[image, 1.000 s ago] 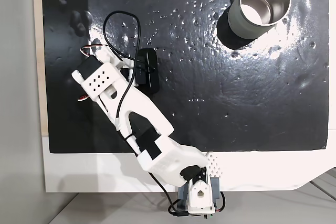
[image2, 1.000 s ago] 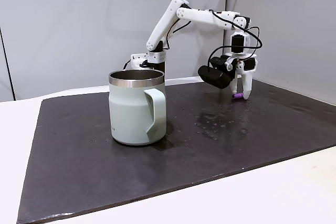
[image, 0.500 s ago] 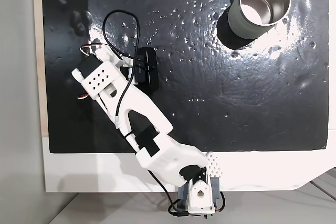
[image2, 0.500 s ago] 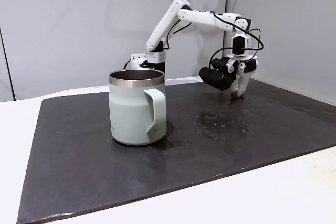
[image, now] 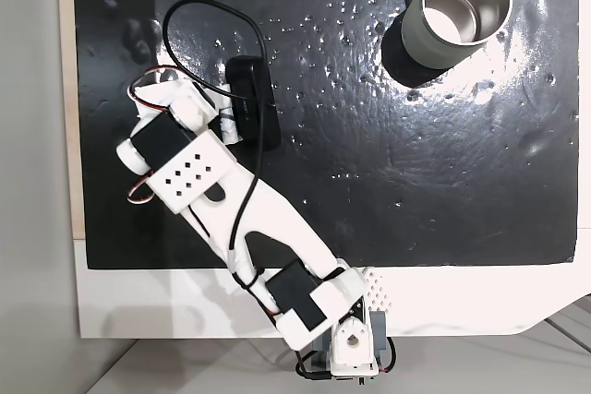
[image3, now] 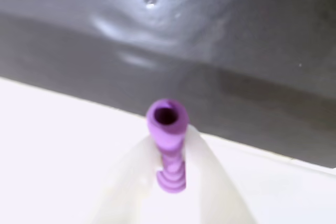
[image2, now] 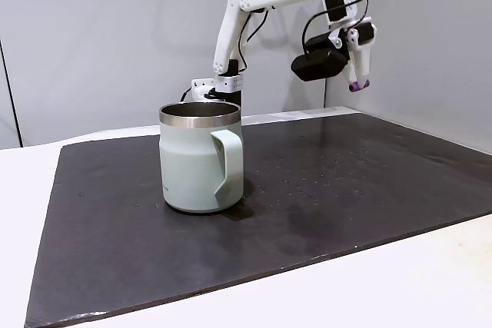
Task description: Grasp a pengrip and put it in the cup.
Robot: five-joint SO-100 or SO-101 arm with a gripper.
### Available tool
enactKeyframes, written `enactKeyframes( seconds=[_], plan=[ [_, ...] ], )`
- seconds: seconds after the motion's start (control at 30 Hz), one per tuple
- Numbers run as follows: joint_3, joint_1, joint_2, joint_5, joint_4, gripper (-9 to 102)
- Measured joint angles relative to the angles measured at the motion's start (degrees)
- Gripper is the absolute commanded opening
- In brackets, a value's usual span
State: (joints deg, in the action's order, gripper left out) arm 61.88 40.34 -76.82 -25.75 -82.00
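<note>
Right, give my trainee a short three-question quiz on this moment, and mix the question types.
1. True or false: the tool is shut on the pengrip and holds it high above the mat.
2. Multiple choice: in the side-on fixed view, the cup stands
A. on its side
B. upright, handle facing the camera
C. upside down
3. Fill in: in the wrist view, the end of the pengrip that faces the camera is ____ (open or plugged).

Key: 1 true. 2 B. 3 open.
</note>
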Motion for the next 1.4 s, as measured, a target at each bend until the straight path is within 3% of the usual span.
enactKeyframes(
  seconds=[0.3,0.57,0.8,1.4],
  plan=[
    [0.8,-8.3,-11.8,3.3,-4.9,0],
    [0.0,-22.7,-14.4,7.8,-12.4,0],
    [-0.5,-35.2,-14.4,14.7,-13.3,0],
    [-39.2,-56.6,11.4,26.4,-13.3,0]
  ],
)
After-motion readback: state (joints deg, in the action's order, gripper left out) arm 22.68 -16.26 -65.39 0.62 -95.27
